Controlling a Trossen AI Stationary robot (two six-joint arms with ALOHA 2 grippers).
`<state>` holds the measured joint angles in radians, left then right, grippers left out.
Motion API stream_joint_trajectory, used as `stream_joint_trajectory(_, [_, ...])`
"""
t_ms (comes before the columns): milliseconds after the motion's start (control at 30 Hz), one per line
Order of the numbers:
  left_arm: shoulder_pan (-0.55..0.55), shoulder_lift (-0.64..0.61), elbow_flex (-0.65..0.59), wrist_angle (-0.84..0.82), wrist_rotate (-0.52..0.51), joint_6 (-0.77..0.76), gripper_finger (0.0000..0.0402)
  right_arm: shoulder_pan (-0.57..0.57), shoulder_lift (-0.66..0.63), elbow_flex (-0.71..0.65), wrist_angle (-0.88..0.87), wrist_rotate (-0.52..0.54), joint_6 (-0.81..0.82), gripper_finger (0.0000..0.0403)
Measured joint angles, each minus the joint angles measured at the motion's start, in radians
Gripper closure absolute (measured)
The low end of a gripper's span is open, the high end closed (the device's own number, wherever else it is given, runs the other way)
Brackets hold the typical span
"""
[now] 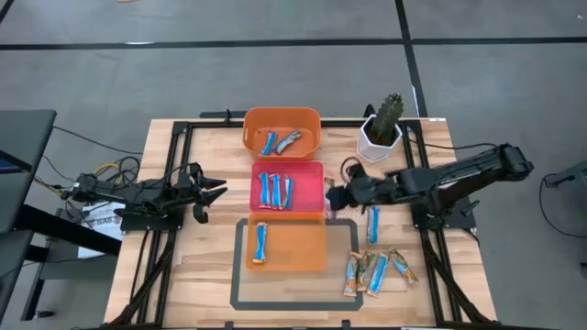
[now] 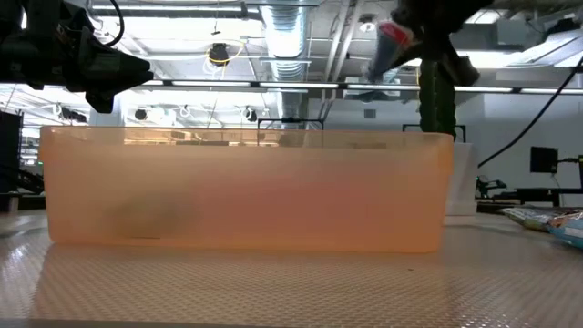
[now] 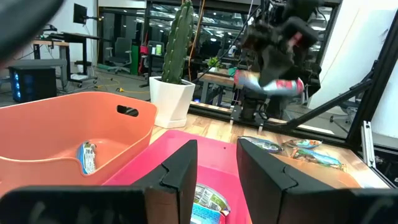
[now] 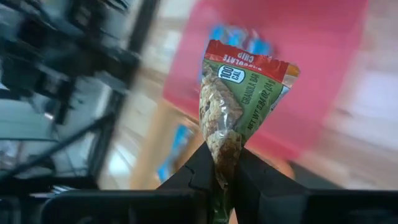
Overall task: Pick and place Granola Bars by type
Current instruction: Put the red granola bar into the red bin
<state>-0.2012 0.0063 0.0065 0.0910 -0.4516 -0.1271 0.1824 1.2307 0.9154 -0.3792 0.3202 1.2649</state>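
Note:
My right gripper (image 1: 332,198) hovers at the right rim of the pink-red tray (image 1: 314,168), shut on a green-and-red granola bar (image 4: 239,102). My left gripper (image 1: 216,191) waits open at the table's left side, pointing toward the trays and touching nothing. The pink-red tray holds several blue-and-white bars (image 1: 273,189). One blue-and-white bar (image 1: 261,244) lies in the near orange tray (image 1: 312,266). Two bars (image 1: 280,141) lie in the far orange tray (image 1: 252,119). Loose bars (image 1: 376,270) lie flat on the table's near right part, with another blue one (image 1: 373,224) beside them. My right gripper pinches the green-and-red bar by one end of its wrapper (image 4: 225,160) between the two fingers. The rest of the bar sticks out past the fingertips, its red crimped end (image 4: 249,62) farthest out. The bar is lifted clear, above the pink-red tray's right edge.
A cactus in a white pot (image 1: 382,128) stands at the far right, just beyond my right arm. The three trays sit in a row down the table's middle. A dark rectangular outline (image 1: 240,302) frames the near orange tray. Bare wood lies left of the trays.

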Motion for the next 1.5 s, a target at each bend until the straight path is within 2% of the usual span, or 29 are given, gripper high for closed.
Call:
stream_joint_trajectory(167, [0.000,0.000,0.000,0.000,0.000,0.000,0.0297,-0.031,-0.026,0.000,0.021,0.003,-0.017,0.0379])
stream_joint_trajectory(433, [0.000,0.000,0.000,0.000,0.000,0.000,0.0297,-0.082,0.011,-0.001,0.061,-0.023,-0.024,0.0375])
stream_joint_trajectory(733, [0.000,0.000,0.000,0.000,0.000,0.000,0.0297,-0.215,0.220,0.143,0.100,-0.190,-0.168,0.0380])
stream_joint_trajectory(1033, [0.000,0.000,0.000,0.000,0.000,0.000,0.0297,-0.285,0.435,0.366,0.100,-0.286,-0.280,0.0374])
stream_joint_trajectory(1233, [0.000,0.000,0.000,0.000,0.000,0.000,0.0297,-0.296,0.461,0.387,0.072,-0.296,-0.280,0.0379])
stream_joint_trajectory(1333, [0.000,0.000,0.000,0.000,0.000,0.000,0.0297,-0.296,0.460,0.387,0.003,-0.290,-0.281,0.0380])
stream_joint_trajectory(1500, [0.000,0.000,0.000,0.000,0.000,0.000,0.0297,-0.295,0.474,0.387,-0.097,-0.236,-0.281,0.0375])
